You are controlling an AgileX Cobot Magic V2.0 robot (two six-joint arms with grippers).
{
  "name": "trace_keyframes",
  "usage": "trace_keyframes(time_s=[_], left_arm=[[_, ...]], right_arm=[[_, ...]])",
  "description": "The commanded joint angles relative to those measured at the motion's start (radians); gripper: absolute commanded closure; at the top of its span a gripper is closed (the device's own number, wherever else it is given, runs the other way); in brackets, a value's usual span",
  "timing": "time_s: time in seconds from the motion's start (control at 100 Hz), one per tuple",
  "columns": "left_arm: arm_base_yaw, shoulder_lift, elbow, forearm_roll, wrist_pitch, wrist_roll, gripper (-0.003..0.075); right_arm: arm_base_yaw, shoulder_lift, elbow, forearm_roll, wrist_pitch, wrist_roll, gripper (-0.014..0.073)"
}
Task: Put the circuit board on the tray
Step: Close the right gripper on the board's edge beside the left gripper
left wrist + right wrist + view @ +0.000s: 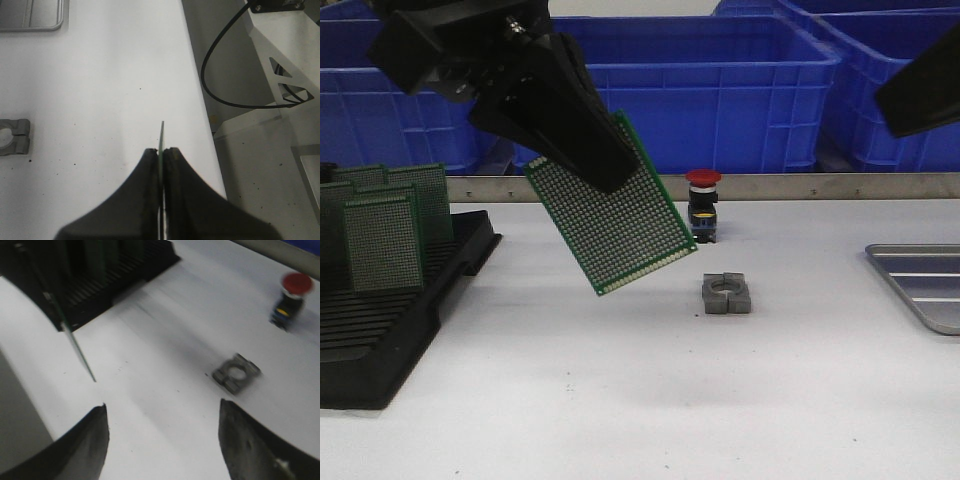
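Observation:
My left gripper (610,175) is shut on a green perforated circuit board (615,218) and holds it tilted in the air over the middle of the table. In the left wrist view the board (162,132) shows edge-on between the closed fingers (150,165). The grey metal tray (920,280) lies at the right edge of the table, far from the board; its corner shows in the left wrist view (31,17). My right gripper (162,407) is open and empty, high at the upper right (920,90). The held board also shows edge-on in the right wrist view (75,342).
A black slotted rack (380,320) with several upright green boards (382,240) stands at the left. A grey metal clamp block (726,294) and a red-capped push button (703,205) sit mid-table. Blue bins (720,80) line the back.

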Motion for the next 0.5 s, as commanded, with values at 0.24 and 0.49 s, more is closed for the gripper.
trace_keyframes(time_s=[0.24, 0.49], left_arm=[[-0.009, -0.048, -0.028, -0.068, 0.080, -0.010, 0.0741], [-0.009, -0.048, -0.028, -0.068, 0.080, -0.010, 0.0741]], right_arm=[[0.211, 0.249, -0.038, 0.329, 0.021, -0.405, 0.0098], [0.300, 0.374, -0.038, 0.453, 0.019, -0.537, 0.0183]])
